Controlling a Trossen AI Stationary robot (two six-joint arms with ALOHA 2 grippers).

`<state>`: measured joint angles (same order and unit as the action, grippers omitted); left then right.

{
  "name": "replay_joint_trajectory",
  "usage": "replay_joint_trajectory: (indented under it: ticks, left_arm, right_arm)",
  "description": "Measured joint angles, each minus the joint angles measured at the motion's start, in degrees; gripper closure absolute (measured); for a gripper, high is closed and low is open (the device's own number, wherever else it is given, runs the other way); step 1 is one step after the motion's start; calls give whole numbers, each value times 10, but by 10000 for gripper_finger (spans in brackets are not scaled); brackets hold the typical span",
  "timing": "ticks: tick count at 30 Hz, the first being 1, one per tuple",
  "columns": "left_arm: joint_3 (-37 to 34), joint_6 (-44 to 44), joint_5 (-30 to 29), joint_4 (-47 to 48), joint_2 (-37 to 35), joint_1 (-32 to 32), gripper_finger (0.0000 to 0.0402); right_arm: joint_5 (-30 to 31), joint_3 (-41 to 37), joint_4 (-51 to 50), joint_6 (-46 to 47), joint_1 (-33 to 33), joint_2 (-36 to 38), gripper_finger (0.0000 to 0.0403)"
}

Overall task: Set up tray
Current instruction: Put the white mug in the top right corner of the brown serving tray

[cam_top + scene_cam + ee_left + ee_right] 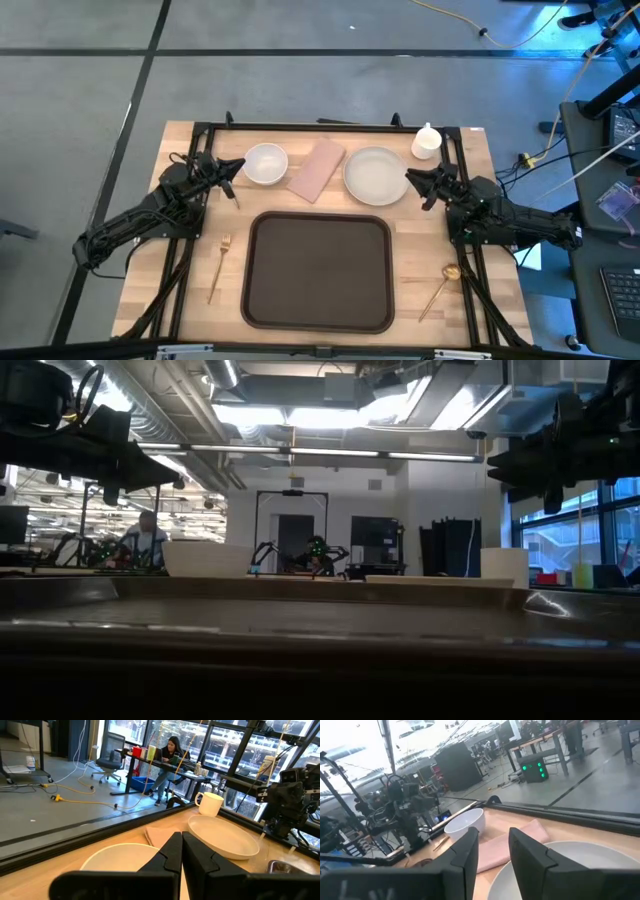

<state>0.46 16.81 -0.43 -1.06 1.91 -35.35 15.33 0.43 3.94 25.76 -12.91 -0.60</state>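
Observation:
The dark brown tray [318, 270] lies flat at the table's near middle. Behind it, in a row along the far side, stand a white bowl [265, 163], a pinkish napkin [317, 168], a white plate [375, 175] and a white cup [427, 141]. A gold fork [218, 265] lies left of the tray and a gold spoon [440, 285] right of it. My left gripper [181, 836] is shut and hovers level beside the bowl [120, 857], holding nothing. My right gripper [492, 832] is open with nothing between its fingers, level at the plate's right edge [570, 865].
A black frame [330, 127] runs along the table's far edge and down both sides. Bare wood shows between the tray and the row of dishes. A person [170, 755] sits at a desk in the room beyond the table.

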Motion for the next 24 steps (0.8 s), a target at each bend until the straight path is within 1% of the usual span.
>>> replay_joint_trajectory:
  ticks: [4, 9, 17, 20, 22, 24]
  left_arm:
    - [0, 0, 0, 0, 0, 0, 398]
    - [0, 0, 0, -2, 0, 0, 398]
    - [0, 0, 0, -5, 0, 0, 398]
    - [0, 0, 0, -5, 0, 0, 398]
    - [0, 0, 0, -5, 0, 0, 397]
    - [0, 0, 0, -5, 0, 0, 398]
  right_arm:
    - [1, 0, 11, 63, 0, 0, 292]
    - [1, 0, 10, 115, 0, 0, 292]
    - [-2, 0, 32, 136, 0, 0, 288]
    - [-2, 0, 65, 132, 0, 0, 262]
    - [1, 0, 113, 130, 0, 0, 231]
    - [13, 0, 162, 128, 0, 0, 192]
